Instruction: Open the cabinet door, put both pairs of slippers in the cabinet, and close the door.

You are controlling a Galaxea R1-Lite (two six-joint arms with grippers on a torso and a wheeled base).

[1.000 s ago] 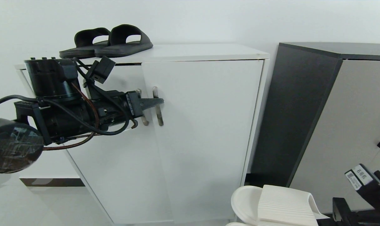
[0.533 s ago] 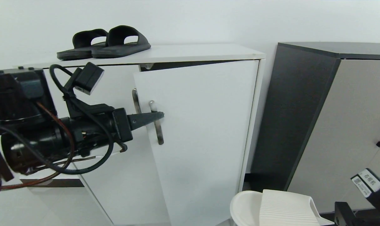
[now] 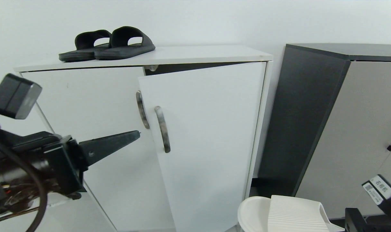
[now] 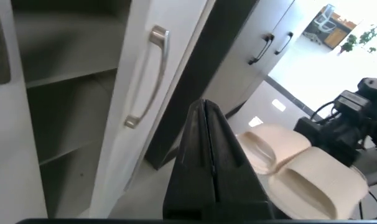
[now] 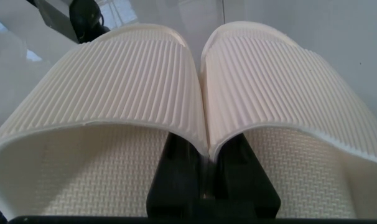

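White cabinet door (image 3: pixel 211 135), the right-hand flat panel of the white two-door cabinet (image 3: pixel 202 53), is standing ajar. It's hinged on its right side, there's a dark gap along its top, and the free edge is swung out a bit toward the near side. Its brushed metal bar handle (image 3: pixel 162 129) runs straight up and down close to that free edge.

The left gripper (image 3: pixel 136 132) sits just left of that handle, about level with its middle and not touching it. Its two black fingers are pressed flat together with nothing between them. The left wrist view looks past the door's edge at bare shelves (image 4: pixel 58 81).

What matters imo: the handle and free edge lie to the right of those fingertips, long axis vertical, and the left arm is way nearer than the right.

The right gripper (image 5: pixel 204 165) is clamped on the inner strap walls of the cream ribbed slippers (image 3: pixel 289 209), down at the near right. The black slide slippers (image 3: pixel 108 45) sit on top of the cabinet, far left.

My guess is the door needs swinging wider before anything goes in. Hooking behind the free edge looks easier than grabbing the bar.
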